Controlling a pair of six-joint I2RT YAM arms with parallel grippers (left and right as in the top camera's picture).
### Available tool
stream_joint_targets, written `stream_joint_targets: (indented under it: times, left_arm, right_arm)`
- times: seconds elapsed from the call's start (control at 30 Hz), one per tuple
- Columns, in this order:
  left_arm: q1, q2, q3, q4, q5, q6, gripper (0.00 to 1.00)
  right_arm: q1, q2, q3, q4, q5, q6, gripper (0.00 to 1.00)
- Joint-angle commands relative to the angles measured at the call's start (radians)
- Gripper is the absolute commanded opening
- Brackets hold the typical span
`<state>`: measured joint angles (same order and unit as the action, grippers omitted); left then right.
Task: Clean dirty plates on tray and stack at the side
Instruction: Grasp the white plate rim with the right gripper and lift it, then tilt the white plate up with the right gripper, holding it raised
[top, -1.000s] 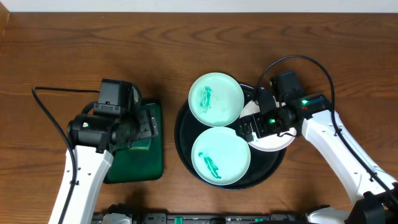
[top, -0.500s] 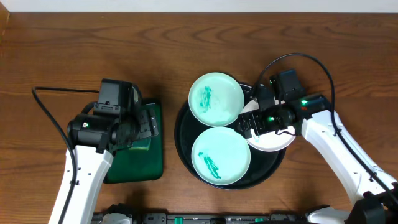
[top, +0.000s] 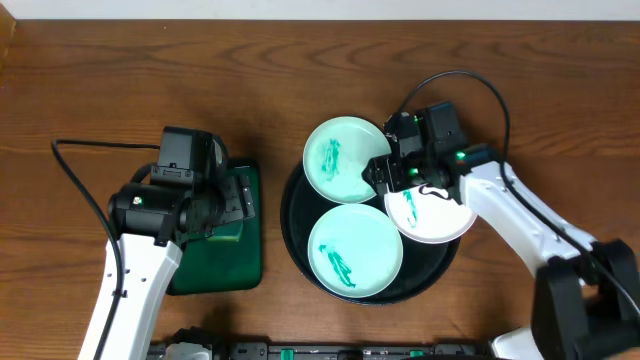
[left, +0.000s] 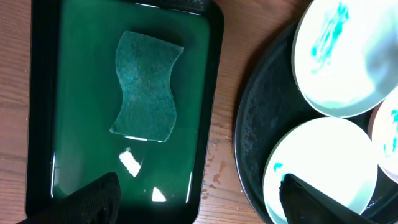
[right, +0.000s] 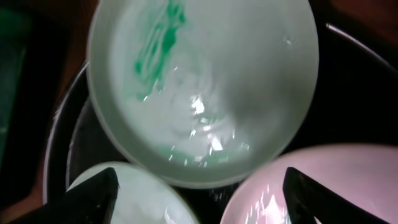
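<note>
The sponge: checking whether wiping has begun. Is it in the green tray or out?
In. The sponge lies flat on the green tray floor, inside its dark rim.

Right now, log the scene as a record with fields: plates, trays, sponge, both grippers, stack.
plates: far mint plate, near mint plate, white plate; all smeared green
black tray: holds all three plates
green tray: holds the sponge
left gripper: open, above the sponge
right gripper: open, at the far mint plate's edge, holding nothing
stack: none yet
</note>
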<state>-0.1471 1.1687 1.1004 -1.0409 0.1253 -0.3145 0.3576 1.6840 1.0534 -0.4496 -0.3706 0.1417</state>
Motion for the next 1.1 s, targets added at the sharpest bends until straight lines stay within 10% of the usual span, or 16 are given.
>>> stream_joint_targets:
  times: [0.0,0.33,0.8,1.07]
  left_arm:
    - [-0.003,-0.001,0.02,-0.001,-0.002,-0.002,0.82]
    - [-0.003,-0.001,0.02,-0.001,-0.002,-0.002,0.82]
    - [-0.003,-0.001,0.02,-0.001,-0.002,-0.002,0.82]
    - [-0.003,-0.001,0.019,-0.013,-0.002,-0.002,0.82]
  right_arm:
    - [0.002,0.058,-0.003,0.024,-0.002,0.022,0.8]
    - [0.004,0.039,0.03,0.014,-0.004,0.019,0.84]
    - [0.122,-0.274,0.082,-0.674,0.082,0.242,0.81]
    - [0.27,-0.274,-0.199,-0.478,0.131,0.579,0.75]
